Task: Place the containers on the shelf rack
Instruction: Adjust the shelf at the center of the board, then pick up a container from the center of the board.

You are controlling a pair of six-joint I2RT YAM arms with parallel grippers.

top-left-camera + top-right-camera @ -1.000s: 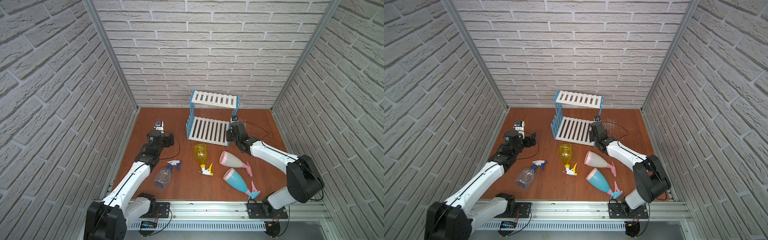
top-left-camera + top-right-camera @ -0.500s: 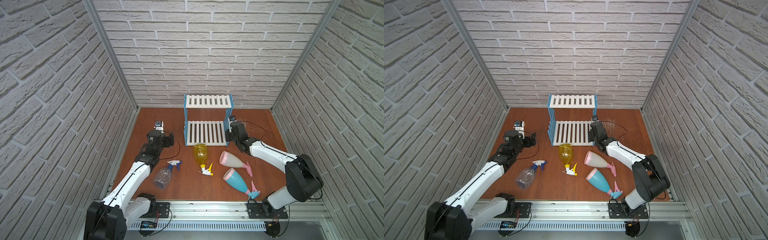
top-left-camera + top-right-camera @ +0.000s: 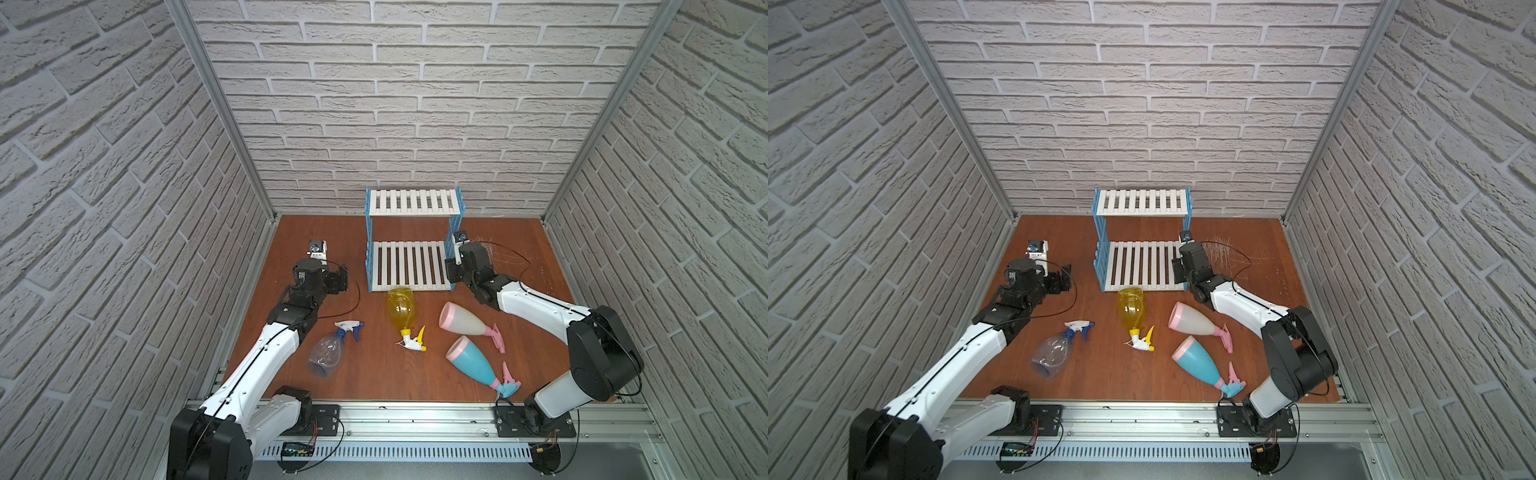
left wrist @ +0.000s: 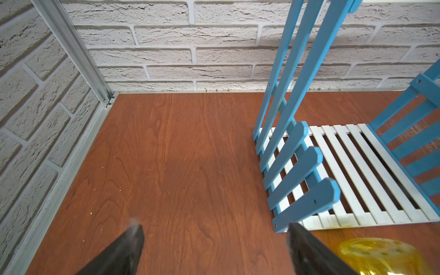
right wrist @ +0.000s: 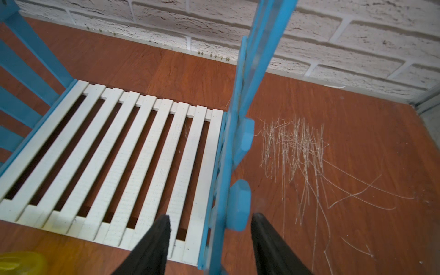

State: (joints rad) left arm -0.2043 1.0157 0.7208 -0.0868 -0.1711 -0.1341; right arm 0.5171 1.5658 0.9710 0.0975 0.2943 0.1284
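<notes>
Brown wood-grain tabletop (image 3: 316,232). Two-tier shelf rack with white slatted shelves and blue slatted side frames (image 3: 409,202) stands upright at frame centre by the back wall, both tiers bare.

Four trigger spray bottles lie on their sides below it:
- Opaque light blue bottle with pink trim (image 3: 471,363), lower right.
- Opaque cream-white bottle with pink nozzle (image 3: 461,320), right of centre.
- Transparent yellow bottle (image 3: 400,305), just beside the rack's front edge.
- Clear bottle with blue-white nozzle (image 3: 326,353), lower left.

Probably empty and light. Hard smooth plastic, bulbs roll and slip, so grip the narrow neck under the trigger.

Right fingers (image 5: 157,238) apart, straddling the rack's picture-right side frame; contact unclear, blurred. Left fingers (image 4: 133,240) wide apart, holding nothing, left of the rack.
</notes>
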